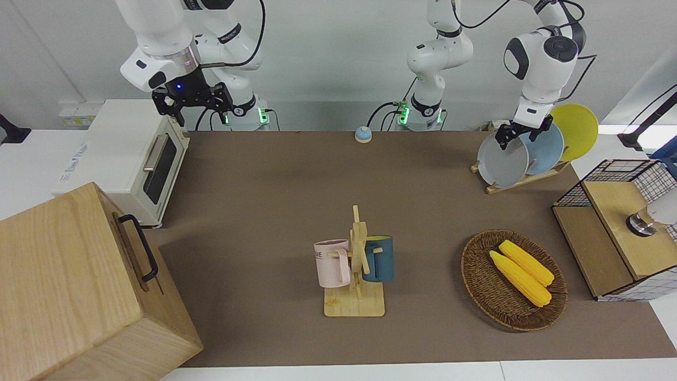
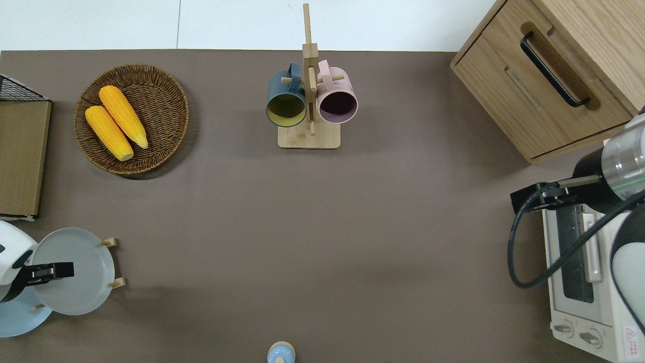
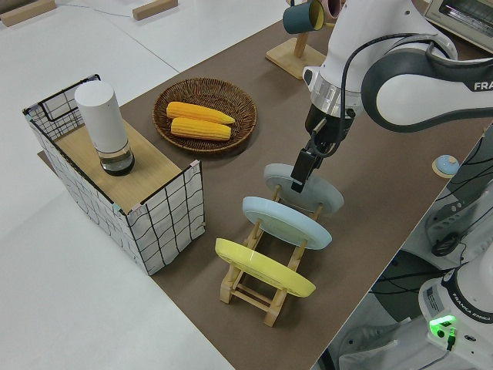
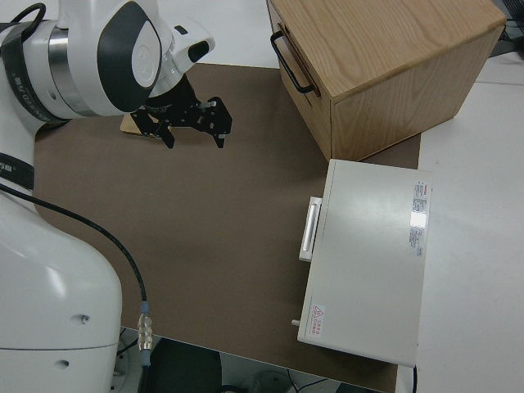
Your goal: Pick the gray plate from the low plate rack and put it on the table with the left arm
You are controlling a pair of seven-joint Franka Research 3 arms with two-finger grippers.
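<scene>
Here you have three round plates leaning in the low plate rack (image 3: 262, 289) of pale wooden slats: yellow plate (image 3: 262, 266), light-blue plate (image 3: 285, 222), then the gray plate (image 1: 501, 161), the one nearest the table's middle. Your left tool (image 1: 521, 135) sits at the gray plate's top rim, one finger on each face; whether it has closed on the rim, you cannot tell. Two corn cobs (image 1: 521, 272) lie in one woven basket (image 1: 478, 280). Two mugs (image 1: 332, 263) hang on one stand. The right tool (image 1: 193, 100) is parked with its fingers spread.
</scene>
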